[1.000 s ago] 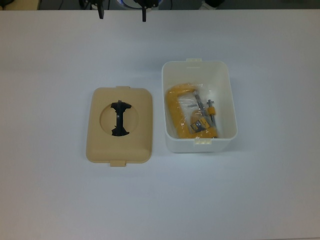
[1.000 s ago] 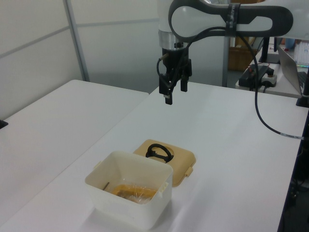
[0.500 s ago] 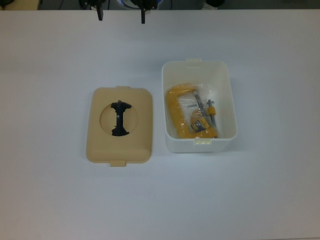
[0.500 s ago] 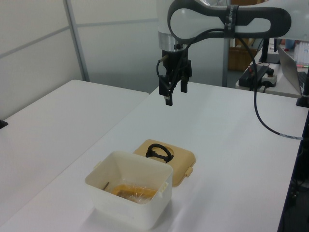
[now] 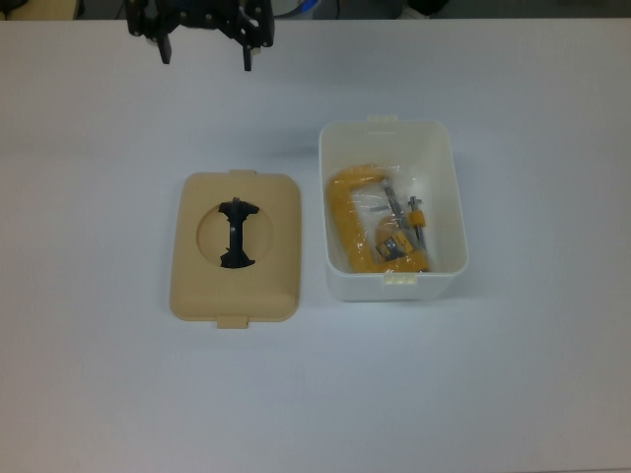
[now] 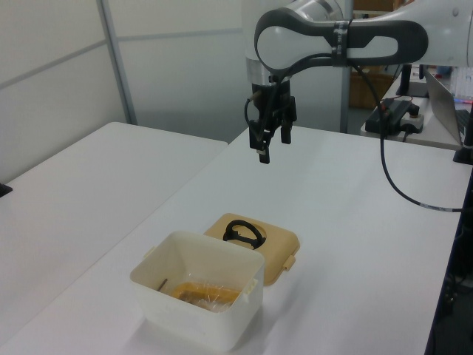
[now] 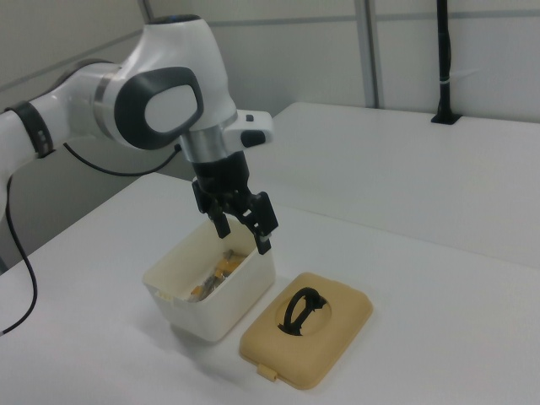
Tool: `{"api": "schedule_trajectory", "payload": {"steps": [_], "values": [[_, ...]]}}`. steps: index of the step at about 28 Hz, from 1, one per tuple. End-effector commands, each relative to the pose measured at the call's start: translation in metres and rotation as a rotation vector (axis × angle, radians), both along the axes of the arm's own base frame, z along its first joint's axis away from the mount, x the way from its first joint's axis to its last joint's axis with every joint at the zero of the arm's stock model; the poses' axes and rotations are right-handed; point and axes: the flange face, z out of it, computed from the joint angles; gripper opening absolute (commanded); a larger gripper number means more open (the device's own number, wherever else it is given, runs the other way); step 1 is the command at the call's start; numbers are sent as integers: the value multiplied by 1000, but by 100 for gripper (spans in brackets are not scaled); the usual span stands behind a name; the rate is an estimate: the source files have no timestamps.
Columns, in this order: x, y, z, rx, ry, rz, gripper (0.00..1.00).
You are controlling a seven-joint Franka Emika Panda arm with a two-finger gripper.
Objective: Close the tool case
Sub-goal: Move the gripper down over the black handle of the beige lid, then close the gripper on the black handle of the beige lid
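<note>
Top view: one white tub (image 5: 392, 209) sits open on the worktop (image 5: 513, 374), and one beige lid (image 5: 236, 246) lies flat just beside the tub, on the top view's left of it, not touching. One black handle (image 5: 236, 235) rests in the lid's round recess. The tub holds one yellow clamp-like tool (image 5: 357, 229) and some bagged small parts I cannot count. One gripper (image 5: 205, 57) hangs well apart from the lid, jaws spread wide and holding nothing.

Left view: the gripper (image 6: 272, 146) hovers high above the worktop, beyond the lid (image 6: 255, 244). Judged risk: the handle is thin, so an off-centre descent could strike the lid's face and skid it against the tub (image 6: 198, 296).

Right view: the gripper (image 7: 244, 230) only appears over the tub (image 7: 211, 291), being off to its side, the lid (image 7: 308, 337) nearer the camera. Judged risk: a tilted lid may catch the tub rim, or the contents may prevent it seating.
</note>
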Motion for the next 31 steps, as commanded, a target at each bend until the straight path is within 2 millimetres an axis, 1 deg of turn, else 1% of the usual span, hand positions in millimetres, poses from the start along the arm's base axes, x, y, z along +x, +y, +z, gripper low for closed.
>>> {"api": "schedule_trajectory", "payload": {"steps": [1, 5, 7, 8, 9, 12, 13, 14, 15, 18, 19, 24, 25, 31], "values": [[15, -9, -24, -9, 6, 68, 100], [27, -9, -37, -10, -37, 76, 100], [31, -10, -38, -12, -67, 77, 100], [32, -11, -41, -12, -78, 76, 100], [35, -10, -49, -13, -86, 79, 100], [37, -9, -59, -17, -86, 83, 100], [38, -9, -64, -20, -79, 86, 100], [39, -7, -75, -35, -66, 96, 100], [39, -7, -79, -44, -66, 100, 100], [40, -2, -99, -56, -76, 120, 100], [41, 1, -111, -55, -97, 127, 100], [39, 6, -137, -48, -107, 132, 100], [41, 13, -146, -41, -103, 138, 100], [49, 16, -170, -27, -78, 134, 100]]}}
